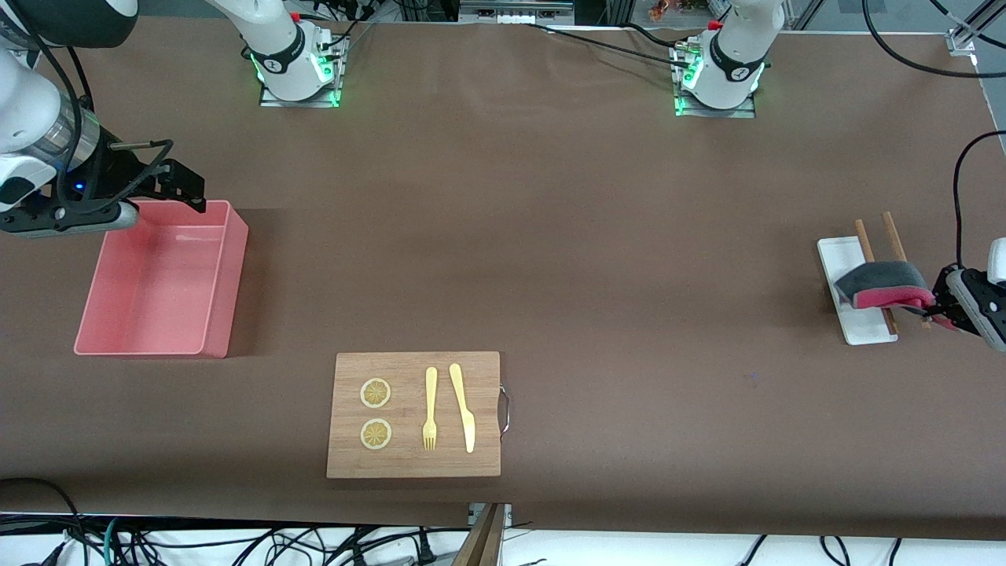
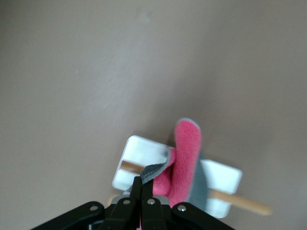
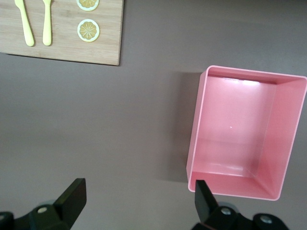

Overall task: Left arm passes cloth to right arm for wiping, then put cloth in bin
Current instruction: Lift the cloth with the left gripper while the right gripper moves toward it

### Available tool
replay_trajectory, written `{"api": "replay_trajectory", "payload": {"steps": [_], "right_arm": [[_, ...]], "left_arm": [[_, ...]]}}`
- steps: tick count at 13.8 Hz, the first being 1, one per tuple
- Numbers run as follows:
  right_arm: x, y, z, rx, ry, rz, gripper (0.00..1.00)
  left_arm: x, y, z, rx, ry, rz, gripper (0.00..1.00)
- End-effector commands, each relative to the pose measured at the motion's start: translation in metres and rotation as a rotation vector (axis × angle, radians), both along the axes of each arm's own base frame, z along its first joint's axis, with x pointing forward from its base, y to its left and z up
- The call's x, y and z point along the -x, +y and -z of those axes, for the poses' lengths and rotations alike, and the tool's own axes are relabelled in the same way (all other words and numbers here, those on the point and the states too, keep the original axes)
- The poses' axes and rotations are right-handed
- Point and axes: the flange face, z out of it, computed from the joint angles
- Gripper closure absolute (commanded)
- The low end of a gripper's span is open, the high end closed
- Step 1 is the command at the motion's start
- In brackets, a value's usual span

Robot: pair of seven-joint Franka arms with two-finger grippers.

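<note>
The cloth (image 1: pixel 880 284), dark grey outside and magenta-pink inside, is folded over and pinched at its edge by my left gripper (image 1: pixel 931 310), which is shut on it. It hangs just over the narrow white tray (image 1: pixel 839 258) at the left arm's end of the table. In the left wrist view the cloth (image 2: pixel 186 153) curls out from the shut gripper (image 2: pixel 145 184) above the tray (image 2: pixel 144 151). The pink bin (image 1: pixel 222 291) stands at the right arm's end. My right gripper (image 1: pixel 182 189) waits open and holds nothing, over the bin's edge farthest from the front camera; the right wrist view shows the bin (image 3: pixel 240 186) beside the open gripper (image 3: pixel 139 191).
One wooden stick lies across the white tray under the cloth, another beside the tray. A wooden cutting board (image 1: pixel 413 464) near the front camera's edge of the table carries two lemon slices (image 1: pixel 376 393), a yellow fork (image 1: pixel 430 409) and a yellow knife (image 1: pixel 464 409).
</note>
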Motion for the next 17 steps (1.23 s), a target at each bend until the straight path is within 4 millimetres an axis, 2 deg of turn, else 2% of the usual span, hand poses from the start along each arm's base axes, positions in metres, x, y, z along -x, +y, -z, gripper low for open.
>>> {"api": "replay_trajectory", "payload": {"steps": [1,2,3,5,6,7,9,10,11,12,13,15,17], "right_arm": [[0.0,0.009,-0.009,0.006,-0.015,-0.024,0.0],[-0.003,0.009,-0.004,-0.01,-0.013,-0.021,0.0],[-0.003,0.012,-0.002,-0.039,0.001,-0.021,0.0],[0.003,0.017,-0.003,-0.054,0.036,-0.028,0.0],[0.01,0.018,-0.004,-0.053,0.072,-0.039,0.0],[0.015,0.027,0.001,-0.062,0.115,-0.071,0.0],[0.025,0.039,0.003,-0.072,0.164,-0.193,0.0],[0.028,0.041,-0.001,-0.077,0.17,-0.252,0.0],[0.029,0.045,-0.005,-0.095,0.164,-0.34,0.0],[0.028,0.049,-0.002,-0.129,0.163,-0.472,0.0],[0.024,0.05,0.004,-0.173,0.155,-0.603,0.0],[0.007,0.052,0.035,-0.325,0.162,-0.756,0.0],[-0.009,0.057,0.064,-0.48,0.11,-0.846,0.0]], "left_arm": [[-0.004,-0.06,-0.052,-0.007,0.111,-0.122,1.0],[-0.002,-0.079,-0.069,-0.024,0.151,-0.191,1.0],[0.001,-0.108,-0.085,-0.047,0.183,-0.25,1.0],[0.012,-0.177,-0.12,-0.102,0.201,-0.367,1.0],[0.021,-0.215,-0.132,-0.133,0.226,-0.433,1.0],[0.03,-0.269,-0.14,-0.178,0.234,-0.465,1.0],[0.042,-0.363,-0.175,-0.293,0.095,-0.387,1.0],[0.052,-0.399,-0.18,-0.34,0.055,-0.347,1.0],[0.059,-0.421,-0.181,-0.343,0.045,-0.348,1.0],[0.06,-0.433,-0.178,-0.327,0.045,-0.384,1.0],[0.058,-0.447,-0.167,-0.259,0.097,-0.404,1.0],[0.046,-0.465,-0.145,-0.032,0.233,-0.427,1.0],[0.036,-0.482,-0.129,0.087,0.288,-0.436,1.0]]}}
